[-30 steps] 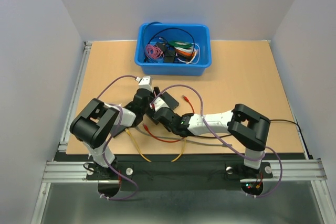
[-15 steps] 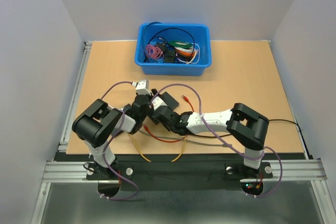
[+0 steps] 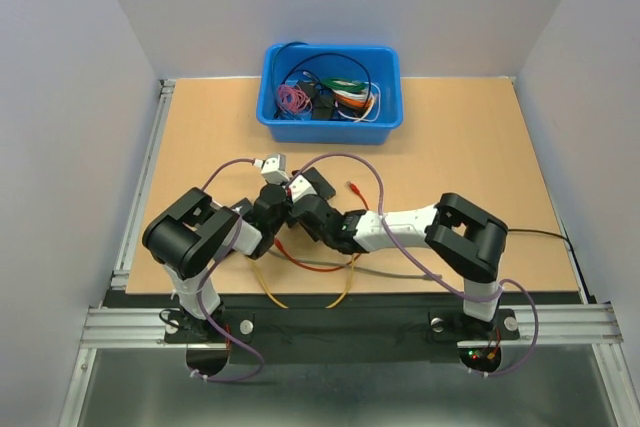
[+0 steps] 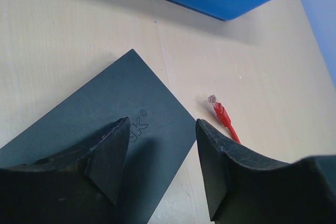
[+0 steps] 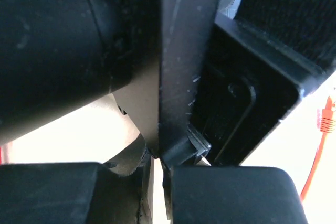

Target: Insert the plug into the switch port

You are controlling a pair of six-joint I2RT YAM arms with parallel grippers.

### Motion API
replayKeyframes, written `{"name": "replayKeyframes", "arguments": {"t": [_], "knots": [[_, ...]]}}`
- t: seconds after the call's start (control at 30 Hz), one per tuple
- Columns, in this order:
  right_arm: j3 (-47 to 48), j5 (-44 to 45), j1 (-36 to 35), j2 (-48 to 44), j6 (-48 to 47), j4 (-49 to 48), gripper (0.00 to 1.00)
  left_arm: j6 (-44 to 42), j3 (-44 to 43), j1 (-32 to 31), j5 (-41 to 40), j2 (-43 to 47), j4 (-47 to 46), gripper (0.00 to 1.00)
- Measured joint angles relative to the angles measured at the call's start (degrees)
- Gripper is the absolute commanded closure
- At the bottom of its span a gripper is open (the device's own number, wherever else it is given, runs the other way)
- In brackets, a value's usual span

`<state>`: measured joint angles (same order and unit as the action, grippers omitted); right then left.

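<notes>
The black switch (image 3: 322,185) lies flat on the table; in the left wrist view (image 4: 105,108) its top shows a logo. My left gripper (image 3: 274,201) (image 4: 163,129) is open, with its fingers just above the switch's near corner. My right gripper (image 3: 303,210) (image 5: 160,182) sits against the switch's near left side, right next to the left gripper. Its fingers are almost together, pinching a small dark plug (image 5: 185,149) with a clear tab. The switch ports are hidden. A loose red plug (image 4: 216,104) (image 3: 351,185) lies on the table right of the switch.
A blue bin (image 3: 272,112) of cables stands at the back middle of the table. Red, yellow (image 3: 265,282) and grey (image 3: 385,270) cables lie near the front edge under the arms. The two wrists are crowded together.
My left gripper has risen a little over the switch's near corner. My right gripper has followed up and to the left and now sits tight against it.
</notes>
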<state>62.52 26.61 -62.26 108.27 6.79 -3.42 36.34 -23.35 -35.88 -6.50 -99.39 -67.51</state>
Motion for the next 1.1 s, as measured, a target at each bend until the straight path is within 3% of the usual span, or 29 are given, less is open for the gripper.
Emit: {"name": "replayKeyframes", "arguments": {"t": [0.1, 0.13, 0.23, 0.4, 0.73, 0.97, 1.1], "knots": [[-0.8, 0.5, 0.0, 0.1, 0.3, -1.6, 0.75, 0.0, -0.7, 0.0, -0.3, 0.0, 0.7, 0.33], [-1.4, 0.7, 0.0, 0.1, 0.8, -2.9, 0.62, 0.2, -1.1, 0.0, -0.3, 0.1, 1.2, 0.33], [-4.5, 1.7, -0.2, -0.1, 1.6, -8.6, 0.50, 1.3, -3.0, 0.1, 0.5, 0.3, 4.3, 0.33], [-8.6, 2.8, -0.1, -1.4, 1.7, -14.8, 0.41, 1.8, -4.9, 0.0, 3.0, 2.1, 10.3, 0.33], [-14.5, 3.4, 1.4, -13.7, 1.6, -17.8, 0.34, 0.2, -9.0, 2.5, 12.4, 6.3, 24.1, 0.33], [-14.5, 0.8, 1.0, -21.2, 1.6, -15.6, 0.41, -1.9, -12.7, 7.5, 15.9, 7.3, 32.7, 0.33], [-13.5, 0.1, -2.4, -20.1, 2.5, -14.3, 0.42, -3.2, -13.6, 10.9, 15.4, 10.4, 40.0, 0.32]]}}
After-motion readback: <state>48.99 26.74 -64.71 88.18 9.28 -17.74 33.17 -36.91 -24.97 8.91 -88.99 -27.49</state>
